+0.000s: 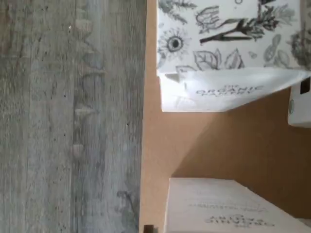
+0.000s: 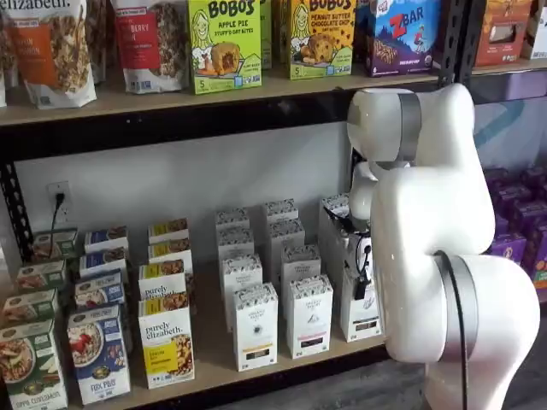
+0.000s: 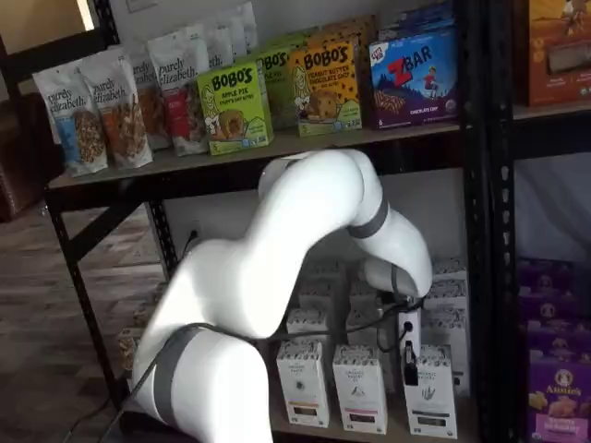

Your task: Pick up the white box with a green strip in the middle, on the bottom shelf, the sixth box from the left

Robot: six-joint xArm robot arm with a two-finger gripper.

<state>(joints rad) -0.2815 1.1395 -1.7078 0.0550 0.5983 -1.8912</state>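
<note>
The white box (image 2: 358, 316) stands at the right end of the front row on the bottom shelf (image 2: 214, 363), partly behind my arm. It also shows in a shelf view (image 3: 430, 395), with a leaf emblem and a dark strip low down. My gripper (image 2: 365, 272) hangs just above and in front of the box's top. Its white body and black fingers (image 3: 408, 354) show side-on with a cable beside them, so no gap can be judged. The wrist view shows a white carton with a dark botanical pattern (image 1: 228, 43) on the pale board (image 1: 194, 145); a dark fingertip just shows at the bottom edge there.
Like white cartons (image 2: 308, 314) (image 2: 255, 325) stand to the left, with more rows behind. Colourful cereal boxes (image 2: 165, 337) fill the shelf's left. A second white carton (image 1: 228, 208) and grey wood floor (image 1: 68, 121) show in the wrist view. Purple boxes (image 3: 559, 397) sit beyond a black post.
</note>
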